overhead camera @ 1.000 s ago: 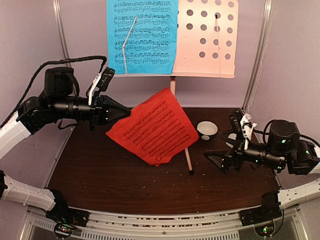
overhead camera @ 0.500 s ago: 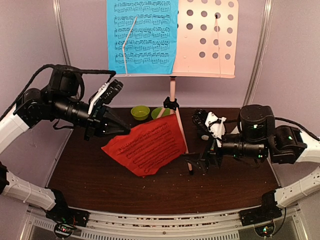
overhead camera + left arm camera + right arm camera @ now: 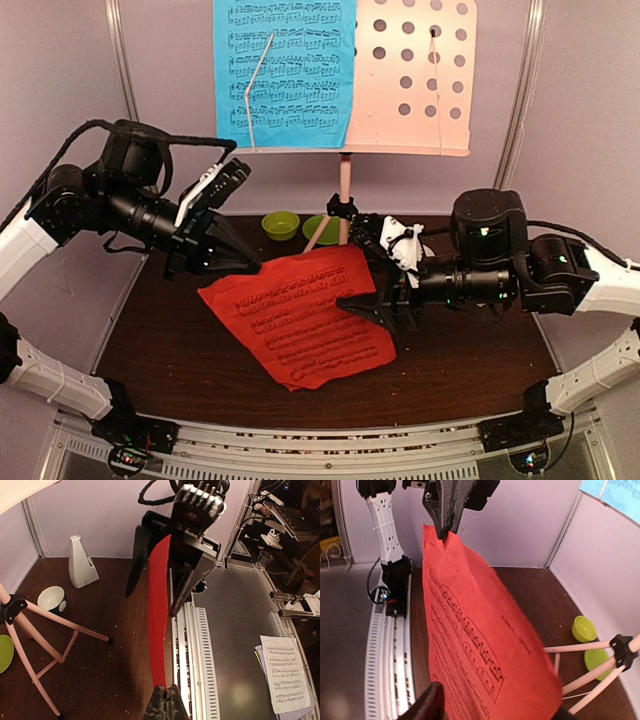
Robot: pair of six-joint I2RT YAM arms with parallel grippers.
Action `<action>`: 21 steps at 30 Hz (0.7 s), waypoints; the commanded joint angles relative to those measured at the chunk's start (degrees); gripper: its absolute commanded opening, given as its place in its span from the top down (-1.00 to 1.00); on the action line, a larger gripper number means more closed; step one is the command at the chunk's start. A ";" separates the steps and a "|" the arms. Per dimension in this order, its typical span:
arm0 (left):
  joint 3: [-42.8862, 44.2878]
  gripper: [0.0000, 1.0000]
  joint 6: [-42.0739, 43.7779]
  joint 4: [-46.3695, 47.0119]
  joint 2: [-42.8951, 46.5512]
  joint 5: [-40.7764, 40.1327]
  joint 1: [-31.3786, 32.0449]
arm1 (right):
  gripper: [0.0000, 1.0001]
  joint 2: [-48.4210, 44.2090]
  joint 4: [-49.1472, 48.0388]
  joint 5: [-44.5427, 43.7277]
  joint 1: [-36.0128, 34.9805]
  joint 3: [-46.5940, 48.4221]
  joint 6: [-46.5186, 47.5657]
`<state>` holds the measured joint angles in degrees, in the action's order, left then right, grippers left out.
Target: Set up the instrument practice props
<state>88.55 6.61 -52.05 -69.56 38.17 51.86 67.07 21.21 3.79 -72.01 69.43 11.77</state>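
Observation:
The pale pink music stand (image 3: 415,70) stands at the back, with the blue music sheet (image 3: 285,70) on the left half of its desk. My left gripper (image 3: 248,266) is shut on the upper left corner of the red music sheet (image 3: 300,320), which hangs over the table. In the left wrist view the red music sheet (image 3: 159,605) runs edge-on from my left gripper (image 3: 167,700). My right gripper (image 3: 362,305) straddles the sheet's right edge, jaws still apart. In the right wrist view the sheet (image 3: 470,630) lies between those fingers (image 3: 427,705). The white metronome (image 3: 81,562) stands by the wall.
A lime green bowl (image 3: 280,224) and plate (image 3: 318,226) sit behind the stand's pink legs (image 3: 45,630). A small white bowl (image 3: 51,599) rests near the metronome. A metal rail (image 3: 320,440) runs along the near edge. A loose white sheet (image 3: 285,672) lies off the table.
My right arm swung left from beside the white bowl to the red sheet's right edge, and its jaws narrowed. My left gripper shifted slightly toward the near edge and the sheet dropped lower.

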 commanded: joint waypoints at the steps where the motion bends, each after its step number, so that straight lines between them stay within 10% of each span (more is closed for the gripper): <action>1: 2.25 1.00 1.48 0.72 -0.70 0.74 0.26 | 0.07 0.94 -1.08 3.48 0.20 2.16 -0.25; 6: 2.22 1.00 0.93 2.84 -0.22 -2.55 0.26 | 1.00 0.87 -0.65 4.25 0.20 2.88 -1.15; 8: 0.21 0.91 0.17 6.31 1.65 -6.57 0.18 | 1.00 -0.01 -0.77 4.17 0.28 2.90 -2.43; 13: -9.06 -0.27 -4.33 19.55 10.90 -12.00 -4.46 | 1.00 -3.78 -1.47 5.20 0.85 2.67 -5.46; 21: -15.19 -0.60 -5.59 26.84 15.10 -9.97 -5.41 | 1.00 -10.02 -4.11 6.41 2.58 2.93 -11.41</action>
<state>76.14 3.53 -33.98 -54.72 27.03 46.48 59.57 19.73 9.08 -70.24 70.28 4.47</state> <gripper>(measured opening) 0.780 0.009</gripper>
